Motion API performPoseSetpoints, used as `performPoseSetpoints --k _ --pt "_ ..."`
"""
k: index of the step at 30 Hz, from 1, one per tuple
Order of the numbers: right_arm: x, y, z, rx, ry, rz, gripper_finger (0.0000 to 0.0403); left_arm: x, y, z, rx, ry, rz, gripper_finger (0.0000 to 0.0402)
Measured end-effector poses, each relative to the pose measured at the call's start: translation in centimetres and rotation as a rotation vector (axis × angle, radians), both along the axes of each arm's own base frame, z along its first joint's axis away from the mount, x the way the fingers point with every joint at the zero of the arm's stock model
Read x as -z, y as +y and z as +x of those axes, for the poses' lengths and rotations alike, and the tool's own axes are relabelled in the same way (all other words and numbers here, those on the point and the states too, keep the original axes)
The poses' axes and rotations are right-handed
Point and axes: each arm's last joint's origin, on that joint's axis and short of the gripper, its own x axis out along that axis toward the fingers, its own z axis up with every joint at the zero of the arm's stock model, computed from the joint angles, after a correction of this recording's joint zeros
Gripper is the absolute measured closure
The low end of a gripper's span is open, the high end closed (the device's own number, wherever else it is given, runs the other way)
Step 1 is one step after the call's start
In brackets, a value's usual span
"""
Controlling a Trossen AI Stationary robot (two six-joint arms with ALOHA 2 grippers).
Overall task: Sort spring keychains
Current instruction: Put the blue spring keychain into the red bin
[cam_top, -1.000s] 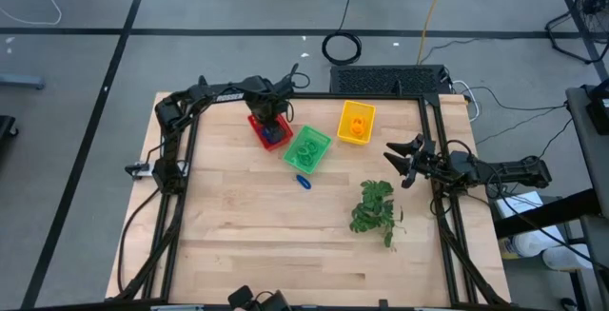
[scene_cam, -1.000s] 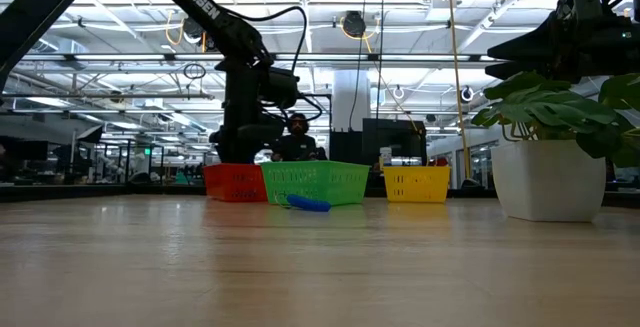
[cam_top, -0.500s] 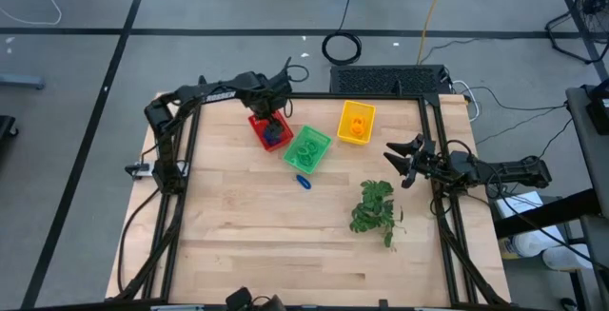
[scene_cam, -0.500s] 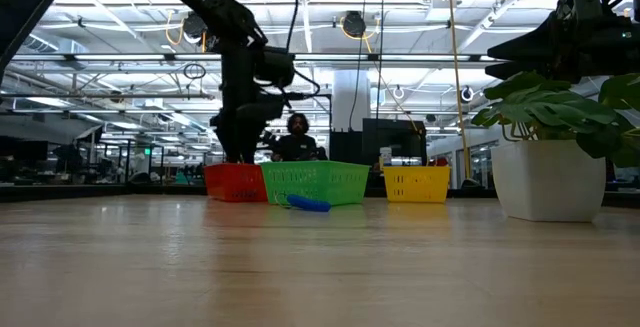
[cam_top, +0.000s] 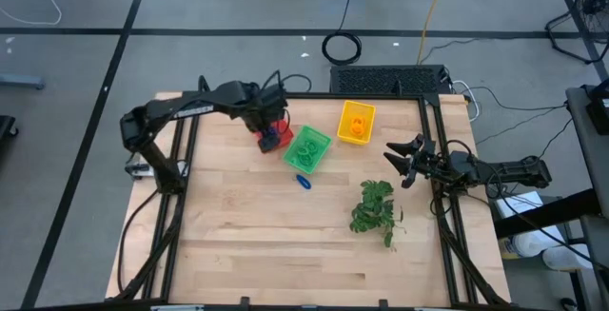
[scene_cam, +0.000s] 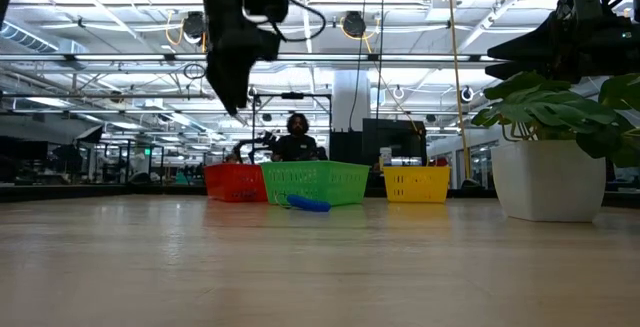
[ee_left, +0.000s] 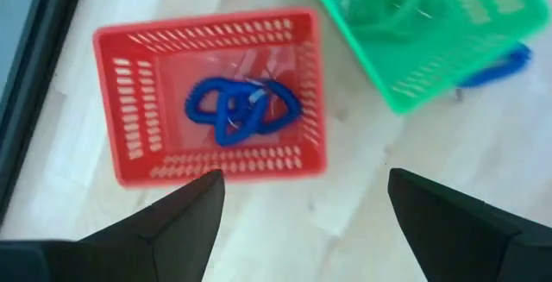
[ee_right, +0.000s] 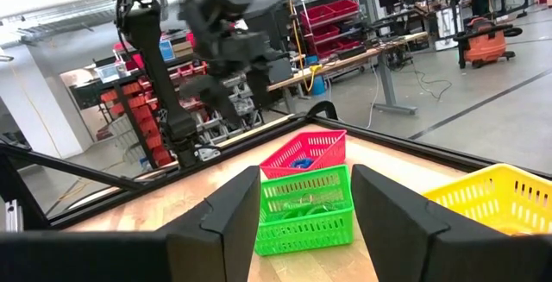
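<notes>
Spring keychains, sorted by colour into three mesh baskets at the far side of the wooden table [cam_top: 266,235].

Potted plant [cam_top: 374,206]: right of centre on the table, leafy, in a white pot.

Left arm: reaches in from the far left edge. Left gripper [ee_left: 302,197] hangs above the red basket [ee_left: 121,101], fingers spread wide, holding nothing and touching nothing.

Right arm: waits at the right edge of the table. Right gripper [ee_right: 304,197] points toward the baskets, fingers apart, empty.

Green basket [cam_top: 306,147]: middle of the row, just right of the red one, with green keychains [ee_left: 388,10] inside.

Yellow basket [cam_top: 356,122]: right of the green one, set apart, with orange keychains [cam_top: 356,126] inside.

Blue keychains [ee_left: 241,109]: a tangled cluster on the floor of the red basket, directly below the left gripper, clear of its fingers.

Loose blue keychain [cam_top: 303,182]: on the bare table just beside the near edge of the green basket, well apart from both grippers.
</notes>
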Motion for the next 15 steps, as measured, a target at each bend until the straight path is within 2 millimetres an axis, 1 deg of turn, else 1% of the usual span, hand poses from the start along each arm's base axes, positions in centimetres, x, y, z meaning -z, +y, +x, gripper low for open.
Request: performPoseSetpoints --k 3,8,15 --pt "0.0 0.0 0.0 0.0 0.0 0.0 0.0232 -1.1 -1.9 -0.3 0.033 -0.007 -0.001 0.0066" --pt "0.0 0.0 0.0 0.0 0.0 0.0 0.0232 -1.9 -5.5 -0.2 0.143 -0.005 -0.008 0.0066" --pt "0.0 0.0 0.0 0.0 0.0 0.0 0.0232 -1.9 -10.8 0.4 0.318 0.008 -0.047 0.0066"
